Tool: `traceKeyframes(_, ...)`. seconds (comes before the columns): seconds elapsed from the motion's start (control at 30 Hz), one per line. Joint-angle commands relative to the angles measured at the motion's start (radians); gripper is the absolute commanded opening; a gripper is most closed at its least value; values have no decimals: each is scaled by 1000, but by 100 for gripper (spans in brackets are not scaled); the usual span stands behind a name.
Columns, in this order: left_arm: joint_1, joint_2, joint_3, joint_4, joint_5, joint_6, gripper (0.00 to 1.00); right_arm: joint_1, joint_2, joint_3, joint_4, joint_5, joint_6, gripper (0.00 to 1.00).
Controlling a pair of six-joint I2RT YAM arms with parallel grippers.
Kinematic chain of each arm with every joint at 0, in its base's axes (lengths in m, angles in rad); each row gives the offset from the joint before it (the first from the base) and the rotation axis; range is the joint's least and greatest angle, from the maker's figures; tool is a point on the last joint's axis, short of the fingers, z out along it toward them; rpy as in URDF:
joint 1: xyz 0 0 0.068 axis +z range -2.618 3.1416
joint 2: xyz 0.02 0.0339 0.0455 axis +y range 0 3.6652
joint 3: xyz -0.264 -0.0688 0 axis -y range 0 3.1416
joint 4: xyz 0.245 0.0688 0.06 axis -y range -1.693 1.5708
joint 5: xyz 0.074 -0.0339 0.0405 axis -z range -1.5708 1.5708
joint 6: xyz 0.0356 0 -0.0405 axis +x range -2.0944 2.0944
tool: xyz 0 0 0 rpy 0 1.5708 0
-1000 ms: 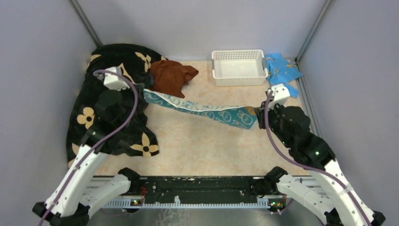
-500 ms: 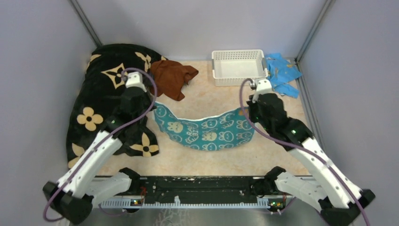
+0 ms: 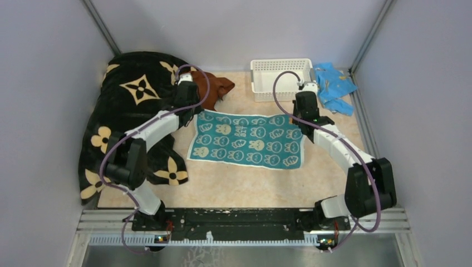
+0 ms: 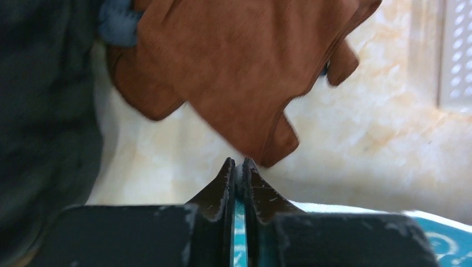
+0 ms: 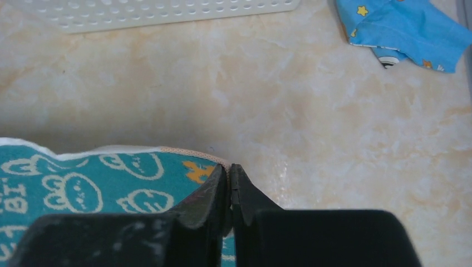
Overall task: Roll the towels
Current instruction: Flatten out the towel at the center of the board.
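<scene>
Both arms have swung far out across the counter [image 3: 245, 183] and drawn the teal-and-white towel [image 3: 247, 140] from a sagging sling between them into a flat sheet, pattern up, lying mid-counter between the black flowered blanket [image 3: 128, 111] and the right arm.

Each gripper is pinched tight on a far corner. A sliver of teal cloth shows between the closed jaws of the left gripper [image 4: 238, 167]. The right gripper [image 5: 229, 171] is clamped on the corner with the orange figure, low over the counter.

The rust-brown towel [image 4: 239, 72] lies crumpled just beyond the left gripper, with a scrap of grey-blue cloth [image 4: 117, 26] showing at its far side, probably the slate towel. The white basket [image 3: 281, 78] and the light-blue cloth [image 5: 406, 33] sit further back on the right.

Spreading looks done and rolling has not begun. Risks from here:
- **Corners dragged up:** if the jaws lift before they part, they could wrinkle the sheet.
- **Other cloths caught:** a roll started from the far edge could catch the rust-brown towel on the left, which lies very near, or the blanket's hem along the teal towel's left side.
- **Crooked roll:** uneven travel of the two arms would give a skewed, cone-shaped roll.
</scene>
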Motion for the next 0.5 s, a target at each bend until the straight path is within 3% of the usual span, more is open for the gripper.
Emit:
traceKeyframes(0.0, 13, 78, 102, 105, 65, 13, 24, -45, 84, 66, 166, -15, -11, 17)
traceKeyframes(0.07, 14, 76, 110, 89, 58, 26, 42, -50, 109, 112, 108, -16, -5, 35)
traceKeyframes(0.17, 14, 18, 66, 64, 60, 27, 57, -50, 80, 132, 30, -65, 23, 46)
traceKeyframes(0.47, 9, -177, -206, -5, 348, -44, 64, -52, -162, -137, -58, -438, 217, 56)
